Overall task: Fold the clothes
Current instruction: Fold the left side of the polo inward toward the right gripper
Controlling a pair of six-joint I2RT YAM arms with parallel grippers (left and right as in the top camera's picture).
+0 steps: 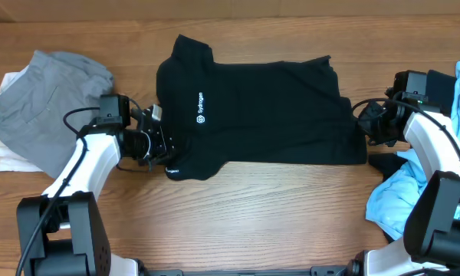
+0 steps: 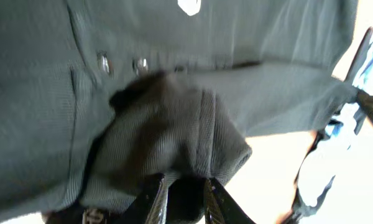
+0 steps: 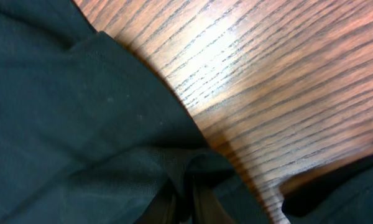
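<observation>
The black shirt (image 1: 268, 100) lies across the middle of the table, with its white chest logo (image 1: 201, 107) facing up. My left gripper (image 1: 159, 142) is at the shirt's lower left edge. In the left wrist view a bunched fold of the shirt (image 2: 174, 137) sits just beyond the slightly parted fingers of that gripper (image 2: 185, 182). My right gripper (image 1: 366, 123) is at the shirt's right edge. The right wrist view shows this gripper (image 3: 185, 186) pinched on a ridge of the dark fabric (image 3: 62, 112), its fingers nearly together.
A grey garment (image 1: 46, 100) lies at the far left on top of a white one (image 1: 8, 157). Light blue cloth (image 1: 391, 195) and a dark piece (image 1: 383, 162) are heaped at the right by the right arm. Bare wood (image 1: 253, 207) runs along the front.
</observation>
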